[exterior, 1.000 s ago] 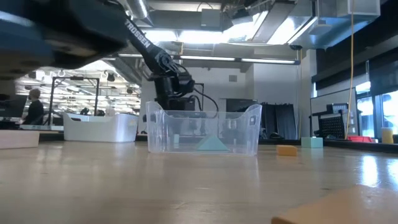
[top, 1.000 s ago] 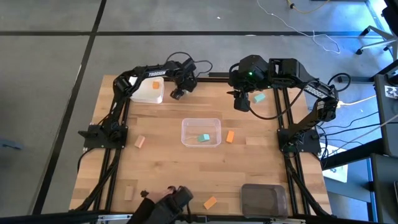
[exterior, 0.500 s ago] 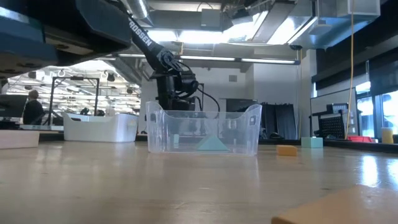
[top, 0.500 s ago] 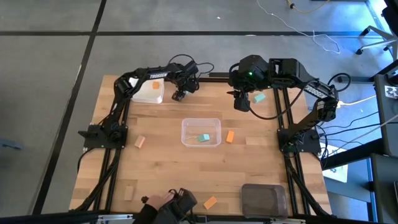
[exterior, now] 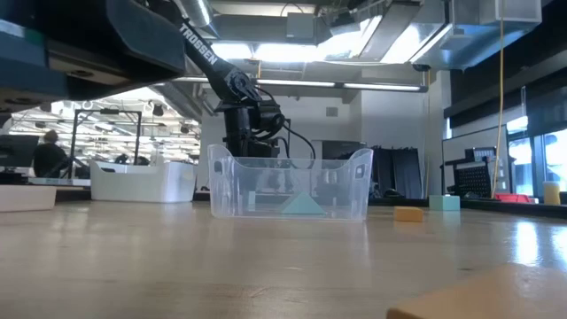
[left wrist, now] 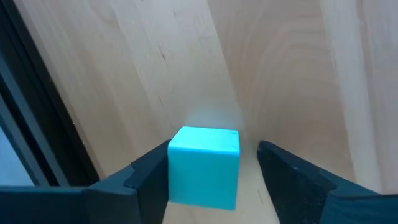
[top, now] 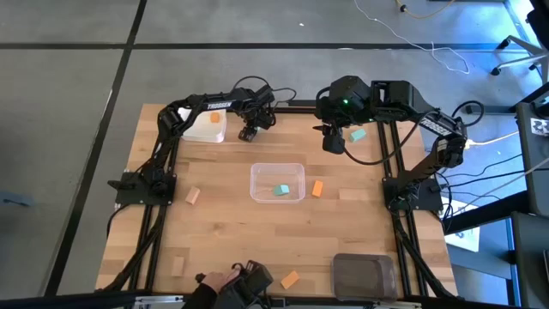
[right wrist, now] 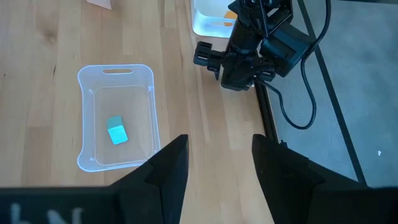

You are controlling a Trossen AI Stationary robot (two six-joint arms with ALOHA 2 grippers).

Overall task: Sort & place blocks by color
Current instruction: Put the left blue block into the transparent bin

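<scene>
My left gripper (top: 250, 132) hangs low near the table's far edge, just right of the white tub (top: 206, 127), which holds an orange block (top: 214, 116). In the left wrist view it is open with a teal block (left wrist: 204, 165) between its fingers; the high view hides that block under the gripper. My right gripper (top: 333, 142) waits open above the table, beside another teal block (top: 357, 134). The clear tub (top: 277, 182) holds a teal block (top: 280, 190). An orange block (top: 317, 188) lies just right of it. My left gripper has one finger (left wrist: 149, 177) close along a side face (left wrist: 177, 168) of the teal block, and I cannot tell whether it touches. The other finger (left wrist: 286, 177) stands apart from the opposite face by a clear gap. The fingers point down from above.
Two tan blocks (top: 192, 196) (top: 177, 265) lie on the table's left half. An orange block (top: 290, 279) and the dark grey tub (top: 364, 275) sit near the near edge. A person's hand (top: 227, 285) reaches in at the near edge. The black frame rail runs along the far edge.
My left gripper has shifted slightly toward the table's right, staying near the far edge. The person's hand at the near edge has moved a little. My right arm has kept still.
</scene>
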